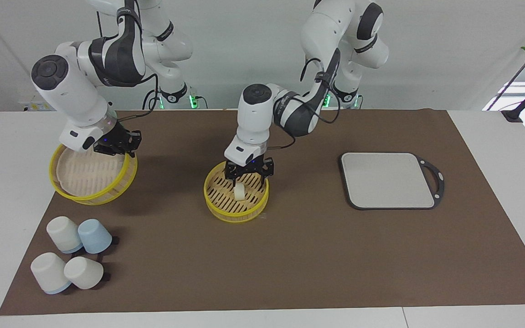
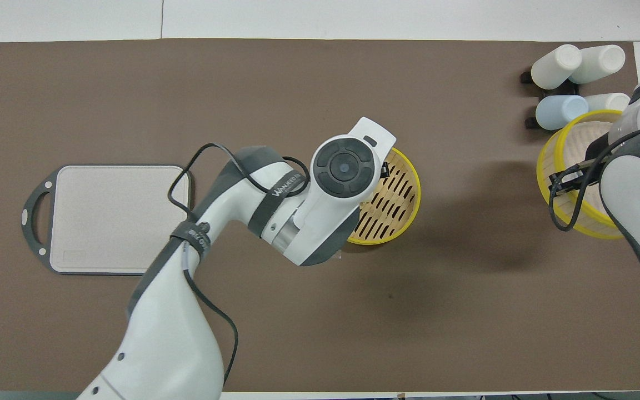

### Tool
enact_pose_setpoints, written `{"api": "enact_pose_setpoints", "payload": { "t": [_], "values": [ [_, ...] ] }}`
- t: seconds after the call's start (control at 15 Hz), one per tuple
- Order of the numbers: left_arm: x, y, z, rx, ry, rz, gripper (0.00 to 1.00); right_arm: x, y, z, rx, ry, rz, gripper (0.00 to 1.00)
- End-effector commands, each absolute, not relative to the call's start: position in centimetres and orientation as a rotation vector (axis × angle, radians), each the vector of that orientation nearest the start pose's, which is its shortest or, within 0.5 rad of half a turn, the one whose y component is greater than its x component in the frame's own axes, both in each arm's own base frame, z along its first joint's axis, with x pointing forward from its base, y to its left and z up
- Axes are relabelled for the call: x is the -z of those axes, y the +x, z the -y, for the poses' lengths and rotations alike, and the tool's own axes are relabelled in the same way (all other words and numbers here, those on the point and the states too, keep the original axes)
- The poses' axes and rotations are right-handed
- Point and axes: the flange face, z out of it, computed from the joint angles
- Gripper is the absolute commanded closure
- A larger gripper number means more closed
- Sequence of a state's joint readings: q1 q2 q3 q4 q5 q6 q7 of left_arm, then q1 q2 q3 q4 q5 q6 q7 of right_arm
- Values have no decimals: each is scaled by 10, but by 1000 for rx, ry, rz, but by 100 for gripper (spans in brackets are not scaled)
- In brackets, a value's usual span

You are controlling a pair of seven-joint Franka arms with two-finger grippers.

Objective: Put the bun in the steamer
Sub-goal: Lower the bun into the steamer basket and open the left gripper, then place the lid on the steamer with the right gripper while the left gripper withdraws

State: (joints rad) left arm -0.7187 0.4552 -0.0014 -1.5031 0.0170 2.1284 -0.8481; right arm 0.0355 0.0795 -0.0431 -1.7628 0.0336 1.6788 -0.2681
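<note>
Bun (image 1: 239, 192), small cream-white smooth oblong lump, sits on the tan slatted floor of the round yellow-walled steamer basket (image 1: 220, 213) mid-desk, with the left end effector (image 1: 249, 179) right over it, fingers spread to either side, released, not clamping it. Right end effector (image 1: 122, 142) is up at the right arm's end of the desk (image 1: 290, 255), clenched on the rim of the yellow-rimmed steamer lid with whitish slatted face (image 1: 90, 175), which hangs tilted. Four pale cups (image 1: 72, 259) stand farther from the robots than that lid; grey-rimmed cutting board (image 1: 388, 179) lies flat toward the left arm's end.
</note>
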Motion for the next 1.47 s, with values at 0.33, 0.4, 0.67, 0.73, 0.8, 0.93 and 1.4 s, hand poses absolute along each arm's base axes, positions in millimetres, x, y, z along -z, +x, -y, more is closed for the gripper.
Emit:
{"api": "enact_pose_setpoints", "payload": {
  "t": [0.33, 0.4, 0.67, 0.73, 0.8, 0.93, 1.4],
  "values": [
    [-545, 583, 220, 165, -3142, 398, 0, -529, 582, -153, -28, -3030, 178, 100],
    [-552, 586, 193, 158, -3138, 372, 0, -525, 585, -187, -1, -3028, 170, 100],
    [-563, 595, 116, 117, -3127, 239, 0, -479, 593, -297, 48, -3034, 192, 100],
    [-566, 594, 100, 102, -3125, 193, 0, -469, 592, -313, 72, -3031, 209, 100],
    [-572, 592, 84, 97, -3124, 153, 0, -458, 588, -327, 59, -3034, 205, 100],
    [-579, 587, 64, 79, -3124, 99, 0, -432, 575, -357, 35, -3070, 206, 100],
    [-580, 546, 47, 36, -3146, 8, 0, -398, 571, -369, 60, -3089, 210, 100]
  ]
}}
